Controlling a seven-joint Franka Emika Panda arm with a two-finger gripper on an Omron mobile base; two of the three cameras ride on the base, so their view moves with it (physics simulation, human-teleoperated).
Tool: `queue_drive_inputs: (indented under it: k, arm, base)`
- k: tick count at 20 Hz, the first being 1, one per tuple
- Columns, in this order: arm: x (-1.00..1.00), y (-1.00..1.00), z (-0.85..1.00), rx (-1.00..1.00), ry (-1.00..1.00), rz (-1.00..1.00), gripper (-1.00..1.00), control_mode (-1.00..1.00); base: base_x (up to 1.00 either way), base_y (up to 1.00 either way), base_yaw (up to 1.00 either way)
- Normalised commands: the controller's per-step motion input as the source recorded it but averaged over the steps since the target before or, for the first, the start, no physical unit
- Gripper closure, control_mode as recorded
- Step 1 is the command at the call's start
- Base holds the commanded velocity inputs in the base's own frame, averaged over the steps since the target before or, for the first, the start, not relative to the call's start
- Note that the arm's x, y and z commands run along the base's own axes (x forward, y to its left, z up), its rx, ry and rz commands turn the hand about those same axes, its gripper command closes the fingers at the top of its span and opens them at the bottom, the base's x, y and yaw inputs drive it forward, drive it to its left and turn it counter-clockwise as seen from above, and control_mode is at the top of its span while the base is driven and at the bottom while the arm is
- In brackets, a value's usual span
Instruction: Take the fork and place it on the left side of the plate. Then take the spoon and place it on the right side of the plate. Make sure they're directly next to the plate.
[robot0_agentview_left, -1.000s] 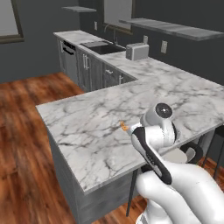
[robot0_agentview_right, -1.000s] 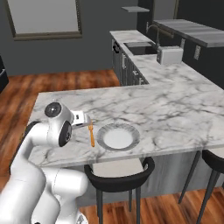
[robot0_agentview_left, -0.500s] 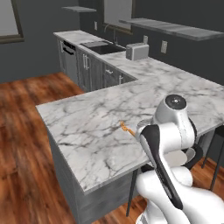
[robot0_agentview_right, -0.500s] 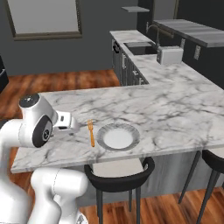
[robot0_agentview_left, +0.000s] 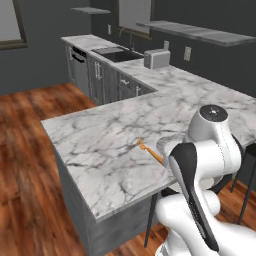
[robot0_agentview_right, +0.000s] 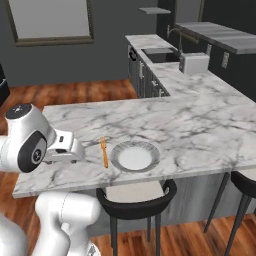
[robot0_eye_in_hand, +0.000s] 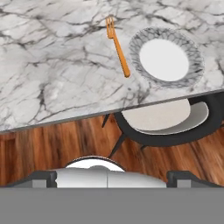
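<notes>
The orange fork (robot0_agentview_right: 104, 152) lies flat on the marble counter just left of the plate (robot0_agentview_right: 116, 159), with a narrow gap between them. In the hand view the fork (robot0_eye_in_hand: 118, 46) points its tines away from the counter's front edge, beside the plate (robot0_eye_in_hand: 193, 72) with its grey rim and white centre. The fork's tip (robot0_agentview_left: 144, 146) shows past my arm in the left base view. My gripper (robot0_agentview_right: 77, 154) is raised, left of the fork, near the counter's front edge. Its jaws stand wide open and empty. The spoon is out of view.
A black stool with a pale seat (robot0_agentview_right: 135, 192) stands tucked under the counter below the plate, and another stool (robot0_agentview_right: 242, 182) is at the right. A toaster (robot0_agentview_right: 194, 62) and a sink (robot0_agentview_right: 157, 55) are on the far counter. Wooden floor lies below the counter's edge.
My arm has drawn back and up from the fork toward the counter's front edge, jaws open throughout. The fork has stayed beside the plate.
</notes>
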Motion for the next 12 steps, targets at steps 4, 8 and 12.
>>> queue_drive_inputs:
  k: [4,8,12]
  arm:
    - [0.0,-0.01,-0.03,0.0,0.06,0.0,-1.0,-1.0]
    - [0.01,-0.07,-0.06,0.0,0.07,0.0,-1.0,-1.0]
    - [0.0,-0.08,-0.02,0.0,0.01,0.0,-1.0,1.0]
  base:
    - [0.0,0.0,0.0]
    - [0.0,0.0,0.0]
    - [-0.03,-0.06,0.0]
